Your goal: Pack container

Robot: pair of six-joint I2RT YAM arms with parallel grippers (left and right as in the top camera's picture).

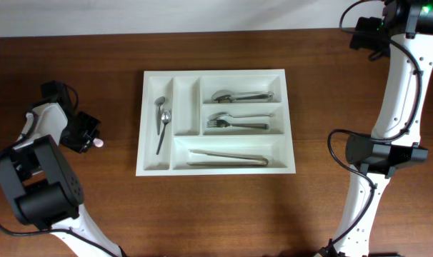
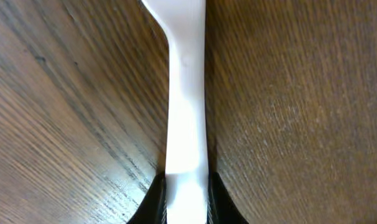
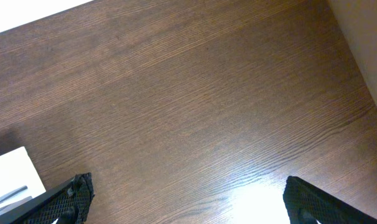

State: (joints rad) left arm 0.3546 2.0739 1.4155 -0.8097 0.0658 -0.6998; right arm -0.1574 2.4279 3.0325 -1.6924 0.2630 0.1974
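Observation:
The container (image 1: 214, 75) is a white five-compartment tray at the table's middle. Spoons (image 1: 162, 121) lie in its leftmost narrow slot, and the narrow slot beside it is empty. More spoons (image 1: 239, 96), forks (image 1: 234, 123) and long utensils (image 1: 227, 158) fill the three wide slots. My left gripper (image 1: 93, 138) is left of the tray, low at the table, shut on a white plastic utensil (image 2: 186, 118), whose tip shows in the overhead view (image 1: 99, 143). My right gripper (image 3: 188, 199) is open and empty, high at the far right (image 1: 365, 34). The tray's corner (image 3: 11, 174) shows at its lower left.
The brown wooden table (image 1: 331, 86) carries the tray. The right arm's base and links (image 1: 377, 153) stand at the right side. The left arm's base (image 1: 38, 185) sits at the front left. A pale wall edge (image 3: 363, 37) borders the table's far side.

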